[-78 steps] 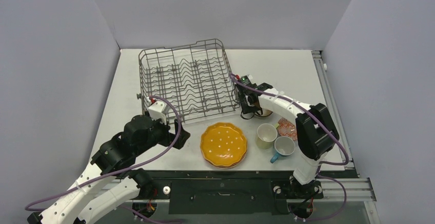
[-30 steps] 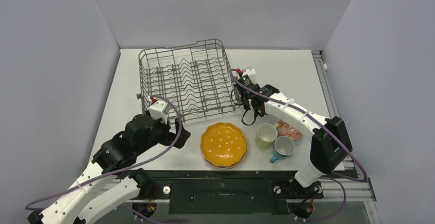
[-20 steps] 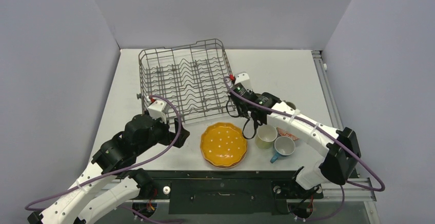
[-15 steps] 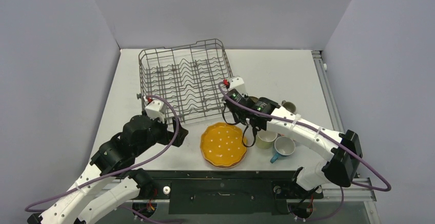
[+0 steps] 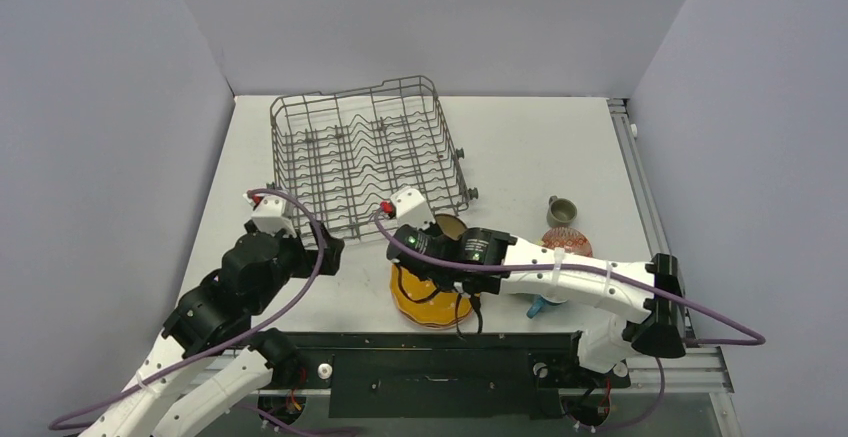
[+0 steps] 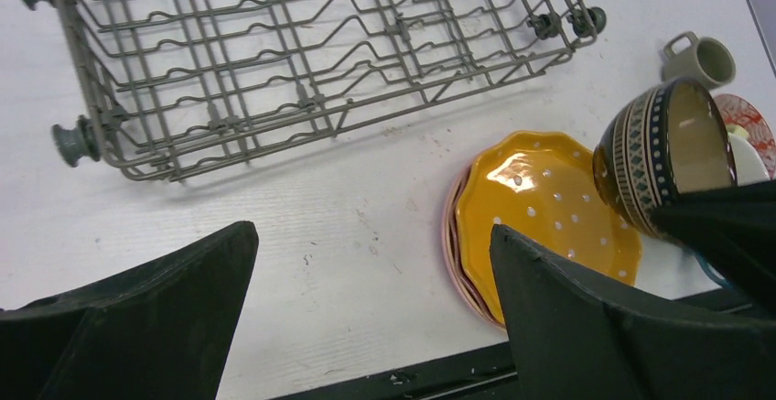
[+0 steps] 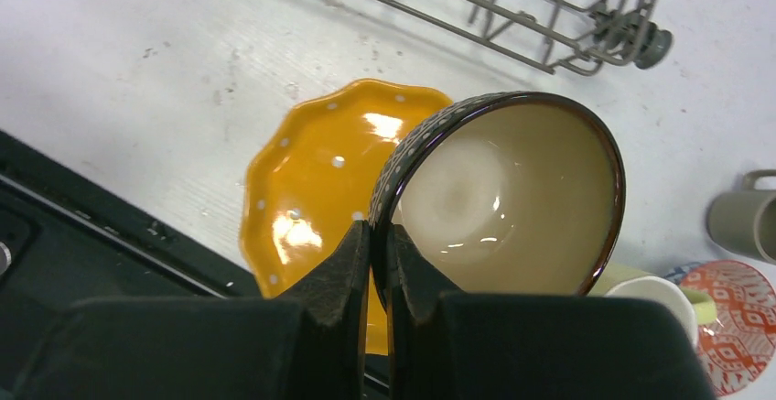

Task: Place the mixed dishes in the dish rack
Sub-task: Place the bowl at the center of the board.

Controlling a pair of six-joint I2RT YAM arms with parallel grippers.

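The right gripper pinches tight on the rim of the dark brown round bowl with a cream inside. The bowl hangs tilted in the air, over the orange wavy-edged dotted plate on the white table. The left gripper is spread wide and holds nothing. The square grey wire dish rack sits just behind the plate.

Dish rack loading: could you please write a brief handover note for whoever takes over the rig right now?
The left tool is open and empty, by the near corner of the dish rack.
The right tool is shut on the rim of the dark brown bowl, tilted over the orange plate topping its stack.
Done: nothing racked.
Left: bowl, plates, grey mug, pale mug, red-patterned dish.
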